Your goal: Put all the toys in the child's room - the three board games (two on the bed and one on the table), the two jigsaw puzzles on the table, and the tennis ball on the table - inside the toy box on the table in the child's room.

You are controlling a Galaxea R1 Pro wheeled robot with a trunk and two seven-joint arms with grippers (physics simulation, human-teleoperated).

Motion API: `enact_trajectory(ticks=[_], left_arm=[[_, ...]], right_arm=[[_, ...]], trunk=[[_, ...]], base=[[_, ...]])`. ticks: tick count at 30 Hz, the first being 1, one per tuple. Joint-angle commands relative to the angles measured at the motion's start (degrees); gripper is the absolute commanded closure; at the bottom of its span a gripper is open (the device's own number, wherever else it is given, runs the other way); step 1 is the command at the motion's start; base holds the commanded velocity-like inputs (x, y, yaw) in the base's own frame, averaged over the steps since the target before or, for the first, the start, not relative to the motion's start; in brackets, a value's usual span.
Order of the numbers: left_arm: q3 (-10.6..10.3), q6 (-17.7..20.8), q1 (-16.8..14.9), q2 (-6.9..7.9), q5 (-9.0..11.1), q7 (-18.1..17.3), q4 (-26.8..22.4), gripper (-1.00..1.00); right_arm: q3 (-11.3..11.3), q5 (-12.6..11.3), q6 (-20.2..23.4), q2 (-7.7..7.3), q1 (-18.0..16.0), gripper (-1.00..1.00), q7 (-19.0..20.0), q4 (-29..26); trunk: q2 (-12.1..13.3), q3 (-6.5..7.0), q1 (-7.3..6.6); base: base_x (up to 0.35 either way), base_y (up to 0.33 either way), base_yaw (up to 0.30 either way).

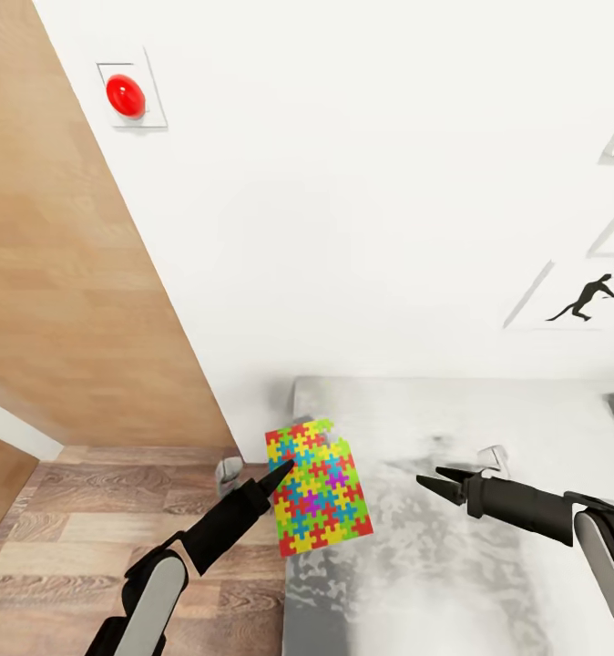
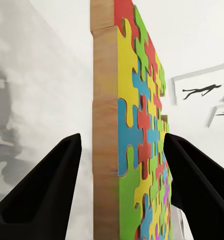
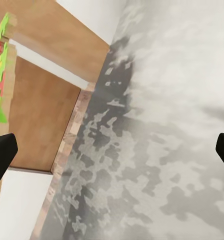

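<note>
At lower centre of the head view, the left tool (image 1: 278, 476) grips a jigsaw puzzle (image 1: 318, 487) by its left edge, holding the multicoloured square tilted above the left edge of the pale grey, mottled bench (image 1: 489, 565). In the left wrist view the puzzle (image 2: 134, 145) stands edge-on between the two dark fingers (image 2: 47, 187), its wooden side showing beside interlocking yellow, red, blue and green pieces — whether the pads actually touch the board cannot be told from that angle. At lower right of the head view, the right tool (image 1: 445, 483) hangs over the bench with its fingers spread and nothing between them; the right wrist view shows the two fingertips (image 3: 2, 155) at opposite edges of the frame, far apart over the grey surface. On the white wall, upper left, sits a red dome (image 1: 125, 95) on a white plate; at right, a black running silhouette picture (image 1: 582, 299). No lettering or label is legible anywhere. Wood-plank floor (image 1: 88, 519) fills the lower left.
</note>
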Motion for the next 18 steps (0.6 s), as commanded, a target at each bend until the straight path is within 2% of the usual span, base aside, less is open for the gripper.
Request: enact_trajectory(ticks=[1, 18], left_arm=[[0.1, 0.5, 0.0, -0.03, 0.4, 0.1, 0.0, 1.0], [0.3, 0.4, 0.3, -0.06, 0.3, 0.4, -0.1, 1.0]], right_arm=[[0.0, 0.0, 0.3, -0.01, 0.0, -1.0, 0.2, 0.0], [-0.2, 0.0, 0.3, -0.38, -0.1, -1.0, 0.2, -0.1]], trunk=[[-0.1, 0.01, 0.03], [-0.1, 1.56, 0.03]], base=[[0.0, 0.0, -0.065], [0.0, 0.0, -0.075]])
